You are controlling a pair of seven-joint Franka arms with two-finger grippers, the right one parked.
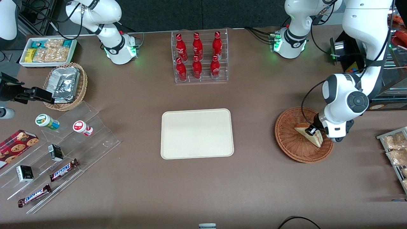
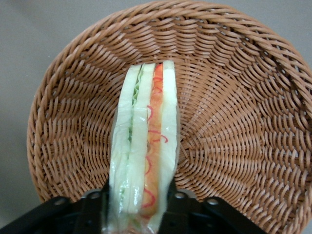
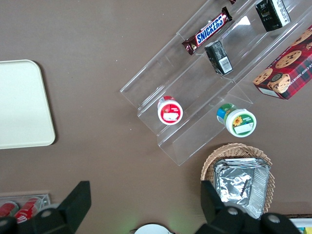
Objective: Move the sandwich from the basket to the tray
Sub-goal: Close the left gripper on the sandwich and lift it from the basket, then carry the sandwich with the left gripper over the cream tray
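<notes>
One sandwich [image 2: 144,146], a wrapped triangular wedge of pale bread with green and red-orange filling, clamped edge-up between the two black fingers [image 2: 92,207] of the left gripper [image 1: 312,130], one finger pressed against each bread face. Closed on that wedge, then, with the filling stripes running straight out from between the fingertips in the wrist view. Pointing away from the gripper, the narrow tip of the wedge, over the woven floor of the reddish-brown wicker basket [image 1: 291,144]. Directly beneath and all around the gripper, that same basket, its rim curving round the sandwich. Whether the wedge rests on the weave or hangs just clear of it: cannot tell. In the front view, the tan slice [image 1: 310,135] seen slanting down from the fingertips, inside the basket, toward its side nearer the front camera.

Well apart from the gripper, toward the parked arm's end of the table, the cream-white tray [image 1: 197,134], flat and bare on the brown tabletop [image 1: 254,184]. Farther from the front camera than the tray, a clear rack with six red Coca-Cola bottles [image 1: 197,56]. Much farther from the gripper still, at the parked arm's end: a clear stepped stand [image 1: 95,140] with two Snickers bars [image 1: 64,170], and a lighter wicker basket of foil packets [image 1: 65,85].
</notes>
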